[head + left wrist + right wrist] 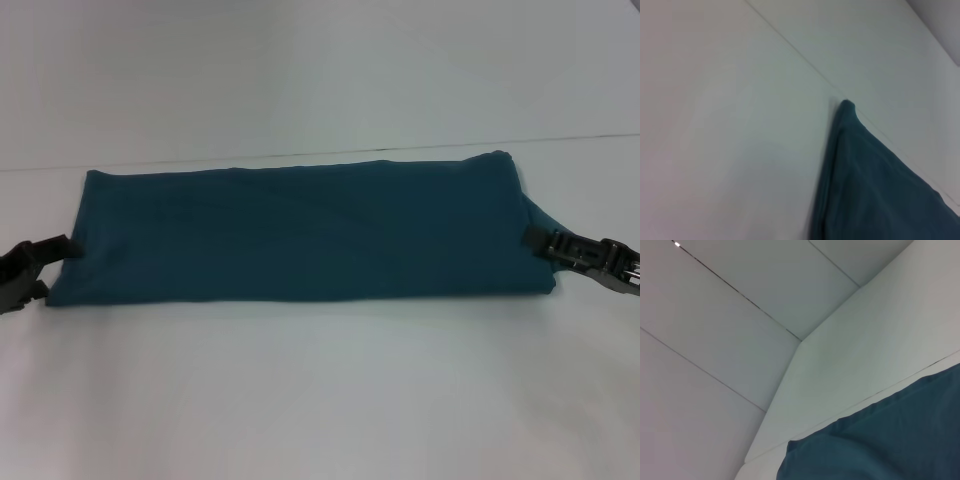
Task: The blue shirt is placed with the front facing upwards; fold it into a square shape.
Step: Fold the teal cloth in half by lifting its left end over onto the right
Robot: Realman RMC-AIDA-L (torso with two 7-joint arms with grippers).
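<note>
The blue shirt (300, 235) lies flat on the white table as a long strip running left to right, with a plain teal side up and no lettering in view. My left gripper (58, 262) sits at the strip's left end, touching its edge. The right gripper (538, 238) is at the strip's right end, part open at the edge of the cloth, which bulges a little just behind it. In the left wrist view one pointed corner of the shirt (875, 185) shows from low down. In the right wrist view the shirt's (880, 445) edge fills the lower part.
The white table (320, 400) stretches well in front of the shirt and behind it. A thin seam (300, 155) crosses the table just behind the shirt's far edge. A white wall (300, 60) rises behind that.
</note>
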